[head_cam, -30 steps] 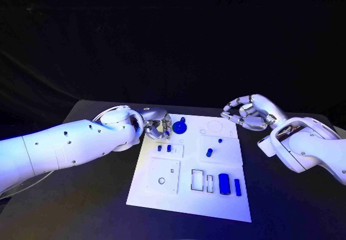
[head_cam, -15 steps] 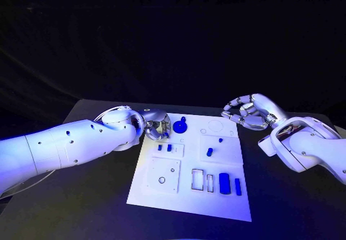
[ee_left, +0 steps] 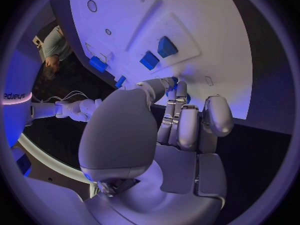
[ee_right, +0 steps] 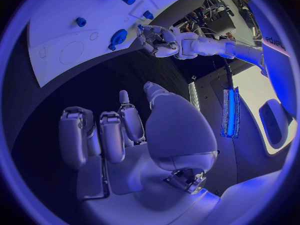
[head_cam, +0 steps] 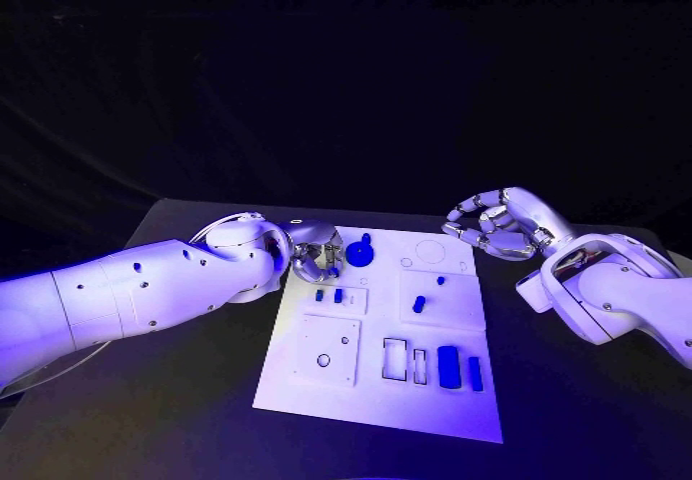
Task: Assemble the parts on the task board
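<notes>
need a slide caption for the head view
Left robot hand at the far left corner of the white task board, right robot hand raised and curled beside it.

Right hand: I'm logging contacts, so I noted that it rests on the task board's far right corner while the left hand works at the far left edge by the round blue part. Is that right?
Not quite. The head view shows the right hand raised beside the task board, off its far right corner, fingers curled and holding nothing; it does not rest on the board. The left hand is indeed at the far left edge by the round blue part.

A robotics lab is suggested: a black table is set against dark backdrop, and a white task board is laid out.
</notes>
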